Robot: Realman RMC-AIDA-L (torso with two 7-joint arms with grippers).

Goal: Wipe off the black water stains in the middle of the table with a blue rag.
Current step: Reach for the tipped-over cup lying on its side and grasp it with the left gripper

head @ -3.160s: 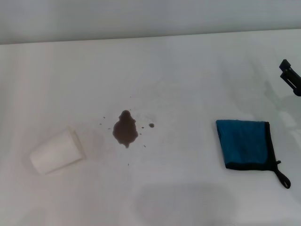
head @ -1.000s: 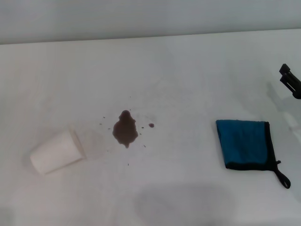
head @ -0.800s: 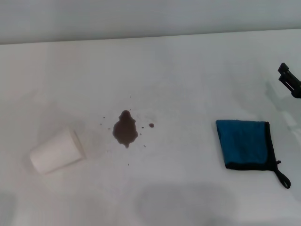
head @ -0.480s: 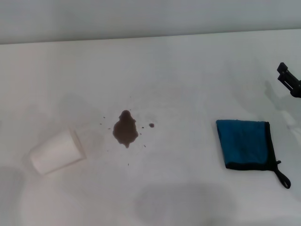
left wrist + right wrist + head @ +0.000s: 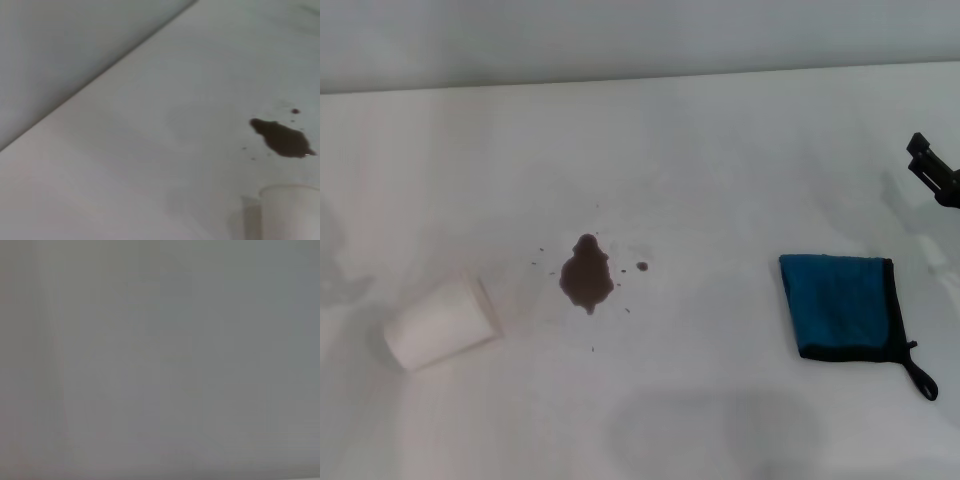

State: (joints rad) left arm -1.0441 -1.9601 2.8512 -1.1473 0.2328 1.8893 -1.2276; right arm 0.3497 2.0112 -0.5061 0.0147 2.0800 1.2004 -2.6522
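Since the earlier frames, the left gripper has moved down and sideways, while the right gripper (image 5: 930,170) has barely moved at the right edge; it is cut off, so I cannot tell how its jaws stand. Below it the blue rag (image 5: 842,305) lies flat on the table (image 5: 720,150), its loop toward the near right. Mid-table, the black stains (image 5: 586,277) taper away from the robot, beside a tipped cup (image 5: 438,324).

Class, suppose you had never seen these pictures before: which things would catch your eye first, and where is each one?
The dark stain stands out most, mid-table on the white table. Next comes the blue rag, flat on the robot's right. A white cup lies tipped over on the left, and the right gripper pokes in at the right edge.
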